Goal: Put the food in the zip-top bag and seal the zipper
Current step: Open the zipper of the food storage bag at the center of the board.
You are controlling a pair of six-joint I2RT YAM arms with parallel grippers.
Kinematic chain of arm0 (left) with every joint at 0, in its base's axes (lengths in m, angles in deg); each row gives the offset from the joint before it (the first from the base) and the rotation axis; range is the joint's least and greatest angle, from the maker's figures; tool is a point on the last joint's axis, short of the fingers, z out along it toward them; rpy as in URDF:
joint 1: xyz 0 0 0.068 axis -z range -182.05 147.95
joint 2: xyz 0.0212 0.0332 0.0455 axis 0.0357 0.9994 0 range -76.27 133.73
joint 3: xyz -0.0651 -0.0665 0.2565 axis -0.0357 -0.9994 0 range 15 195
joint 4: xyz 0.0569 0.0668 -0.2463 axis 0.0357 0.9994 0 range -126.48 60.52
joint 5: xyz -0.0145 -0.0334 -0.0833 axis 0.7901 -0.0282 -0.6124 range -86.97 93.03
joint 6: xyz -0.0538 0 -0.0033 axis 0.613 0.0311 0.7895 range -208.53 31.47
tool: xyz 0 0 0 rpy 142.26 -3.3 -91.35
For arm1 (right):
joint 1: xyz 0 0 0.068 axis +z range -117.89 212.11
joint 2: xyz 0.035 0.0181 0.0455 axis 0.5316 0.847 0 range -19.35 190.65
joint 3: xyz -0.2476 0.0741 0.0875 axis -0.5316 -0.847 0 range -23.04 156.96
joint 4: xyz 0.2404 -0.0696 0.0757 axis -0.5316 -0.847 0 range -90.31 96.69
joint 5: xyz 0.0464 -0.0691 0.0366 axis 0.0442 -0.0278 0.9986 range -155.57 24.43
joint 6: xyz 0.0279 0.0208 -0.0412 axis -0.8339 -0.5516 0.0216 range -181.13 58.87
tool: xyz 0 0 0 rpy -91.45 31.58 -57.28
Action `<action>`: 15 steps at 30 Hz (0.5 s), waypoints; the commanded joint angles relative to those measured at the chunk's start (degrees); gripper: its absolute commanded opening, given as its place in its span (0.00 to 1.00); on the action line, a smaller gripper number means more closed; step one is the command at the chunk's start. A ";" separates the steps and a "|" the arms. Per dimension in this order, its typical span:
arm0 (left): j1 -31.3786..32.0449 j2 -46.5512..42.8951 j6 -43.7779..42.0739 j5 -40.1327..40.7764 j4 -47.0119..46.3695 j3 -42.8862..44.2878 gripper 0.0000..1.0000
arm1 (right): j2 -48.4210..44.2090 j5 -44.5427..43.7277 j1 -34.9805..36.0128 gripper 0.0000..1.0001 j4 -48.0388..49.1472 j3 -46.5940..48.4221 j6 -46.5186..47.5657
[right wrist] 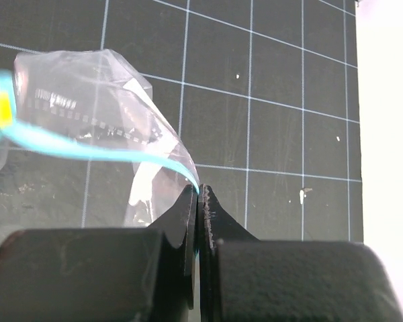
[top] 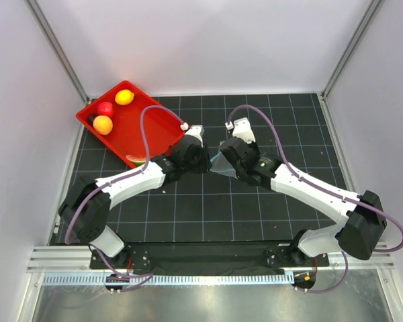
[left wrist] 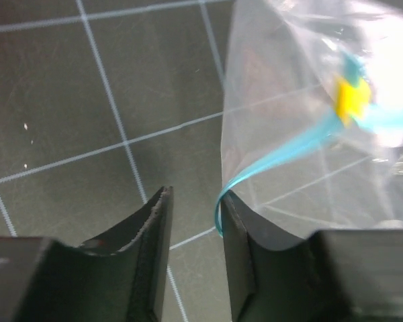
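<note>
The zip-top bag [top: 217, 165] hangs crumpled between my two grippers over the black mat. My right gripper [right wrist: 199, 191] is shut on one end of the teal zipper [right wrist: 87, 151]; the clear bag [right wrist: 87, 100] with its whitish label hangs left of it. My left gripper [left wrist: 195, 194] is open, and the zipper's other end [left wrist: 269, 161] touches the tip of its right finger [left wrist: 238, 221]. A yellow slider [left wrist: 352, 97] sits on the strip. The lemon [top: 124, 97], red apple [top: 105, 109], orange [top: 102, 125] and dark fruit [top: 91, 119] lie in the red tray. A watermelon wedge [top: 140, 159] shows half hidden by my left arm.
The red tray [top: 154, 121] sits at the back left, just behind my left arm. White walls enclose the mat on three sides. The gridded mat [top: 282, 121] extends to the right and toward the arm bases.
</note>
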 commanded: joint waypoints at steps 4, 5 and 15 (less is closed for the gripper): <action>-0.09 1.67 -1.36 2.73 1.56 1.69 0.31 | -3.09 -6.27 -0.77 0.01 -2.95 3.99 -2.14; -0.09 1.67 -1.36 3.08 1.65 1.51 0.30 | -3.27 -6.62 -1.03 0.01 -3.13 4.08 -2.40; 0.00 1.14 -2.59 -3.76 -1.42 1.60 0.50 | -1.16 -0.91 -1.56 0.01 -2.78 4.26 -3.11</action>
